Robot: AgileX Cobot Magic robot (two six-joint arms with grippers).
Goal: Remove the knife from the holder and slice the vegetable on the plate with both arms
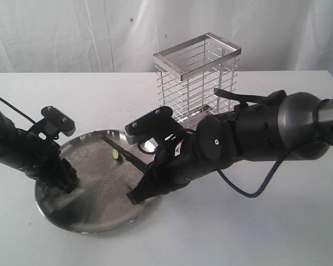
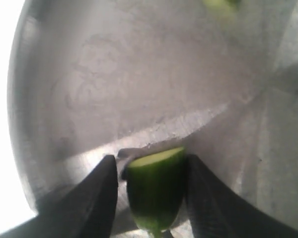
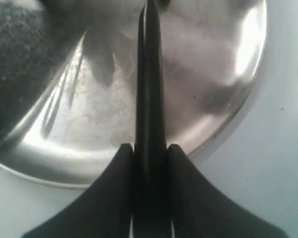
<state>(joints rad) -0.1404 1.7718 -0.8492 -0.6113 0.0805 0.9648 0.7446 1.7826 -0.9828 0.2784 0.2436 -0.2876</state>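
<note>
White tabletop (image 1: 255,233), white curtain (image 1: 72,33) behind. Round brushed steel plate (image 1: 100,219) sits lower left in the exterior view. Left gripper (image 2: 150,161) closes on glossy green chilli stub (image 2: 154,193), cut face showing. Right gripper (image 3: 150,148) clamps slim black knife (image 3: 149,74), blade over plate.

Risks:
- Stub is short, so blade may strike left gripper.
- Slick skin may squirt free.
- Knife may twist under pressure.

Green vegetable (image 2: 156,186), black knife (image 3: 150,99), silver scratched plate (image 1: 94,208), chrome holder (image 1: 197,83), white table (image 1: 266,233)
</note>
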